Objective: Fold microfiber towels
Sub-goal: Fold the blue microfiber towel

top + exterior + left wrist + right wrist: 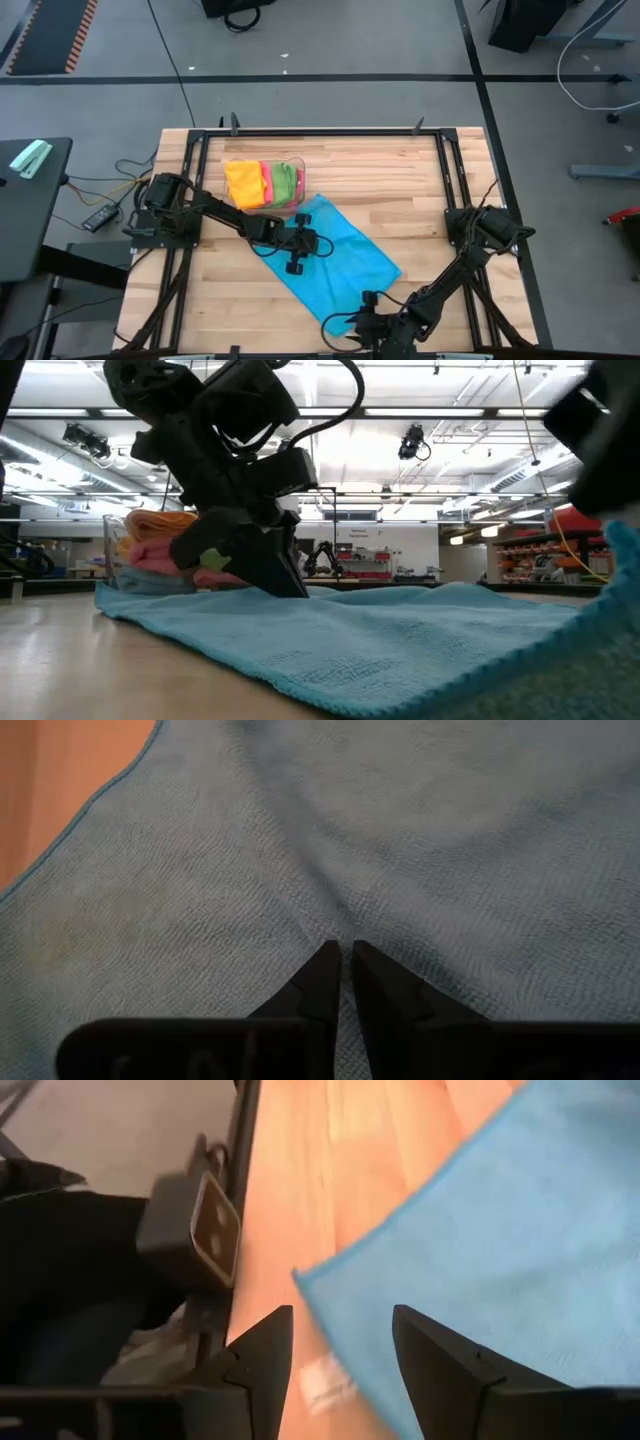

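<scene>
A blue microfiber towel [335, 255] lies spread slantwise on the middle of the wooden table. My left gripper [345, 955] stands on the towel's left part, shut on the cloth, and shows in the low view [290, 585] too. At the towel's near corner [335, 1310] my right gripper [340, 1330] is open, with the corner and its white label [322, 1380] between the fingers. In the low view the towel's near part [610, 590] rises at the right. Orange-yellow, pink and green towels [265, 183] lie folded in a clear bin. My left gripper has a small pucker of the blue towel [345, 925] between its fingertips, away from the edges. It comes slanting down from the table's left. Creases run out from the fingertips, and the cloth around them lies on the table. My right gripper: whether its open fingers touch the corner, I cannot tell.
The clear plastic bin [300, 165] stands just beyond the blue towel's far corner, and shows in the low view [108, 550] too. A black frame [320, 131] runs around the table. Bare wood [420, 190] lies right of the towel.
</scene>
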`<state>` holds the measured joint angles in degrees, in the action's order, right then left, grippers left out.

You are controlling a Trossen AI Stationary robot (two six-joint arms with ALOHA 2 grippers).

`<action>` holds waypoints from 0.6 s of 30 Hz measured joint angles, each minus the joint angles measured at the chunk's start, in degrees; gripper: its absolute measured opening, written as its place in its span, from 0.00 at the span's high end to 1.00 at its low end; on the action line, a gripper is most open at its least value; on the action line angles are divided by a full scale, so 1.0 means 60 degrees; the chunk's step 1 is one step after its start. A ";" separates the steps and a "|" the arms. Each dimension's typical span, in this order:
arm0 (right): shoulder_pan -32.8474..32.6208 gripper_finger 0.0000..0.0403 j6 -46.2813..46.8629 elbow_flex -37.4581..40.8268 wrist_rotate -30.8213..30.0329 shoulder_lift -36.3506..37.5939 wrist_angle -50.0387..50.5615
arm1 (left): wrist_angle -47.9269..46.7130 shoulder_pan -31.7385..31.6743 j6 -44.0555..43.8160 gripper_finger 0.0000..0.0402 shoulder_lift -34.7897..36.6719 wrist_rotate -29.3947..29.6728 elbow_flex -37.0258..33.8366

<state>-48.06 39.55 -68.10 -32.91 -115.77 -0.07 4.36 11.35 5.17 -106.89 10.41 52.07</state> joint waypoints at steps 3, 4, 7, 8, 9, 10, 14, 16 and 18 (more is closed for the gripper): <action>0.0162 0.55 -0.0826 0.0000 -0.0060 -0.0119 -0.0641 | -0.0048 0.0167 -0.0004 0.90 0.0001 0.0013 0.0004; 0.0185 0.55 -0.1072 0.0000 -0.0058 -0.0138 -0.0735 | -0.0062 0.0205 -0.0004 0.90 0.0004 0.0011 0.0004; 0.0271 0.55 -0.1479 -0.0033 -0.0085 -0.0244 -0.1024 | -0.0195 0.0289 -0.0004 0.89 0.0014 0.0015 0.0018; 0.0271 0.55 -0.1568 -0.0033 -0.0073 -0.0290 -0.1021 | -0.0226 0.0289 -0.0004 0.89 0.0018 0.0017 0.0018; 0.0276 0.55 -0.1586 -0.0053 -0.0068 -0.0365 -0.1108 | -0.0273 0.0289 -0.0006 0.89 0.0022 0.0012 0.0022; 0.0304 0.55 -0.1599 -0.0080 -0.0038 -0.0429 -0.1107 | -0.0344 0.0289 -0.0013 0.89 0.0051 -0.0004 0.0025; 0.0327 0.55 -0.1611 -0.0091 0.0038 -0.0757 -0.1506 | -0.0723 0.0289 -0.0174 0.90 0.0233 -0.0022 0.0016; 0.0314 0.55 -0.1582 -0.0142 0.0044 -0.0889 -0.1477 | -0.0813 0.0289 -0.0215 0.91 0.0280 -0.0025 0.0000; 0.0273 0.55 -0.1595 -0.0282 0.0009 -0.0935 -0.1457 | -0.1147 0.0297 -0.0208 0.91 0.0517 -0.0029 -0.0014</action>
<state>-46.42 29.98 -69.79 -32.86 -121.38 -8.81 -2.52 13.13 3.92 -103.79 10.24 51.99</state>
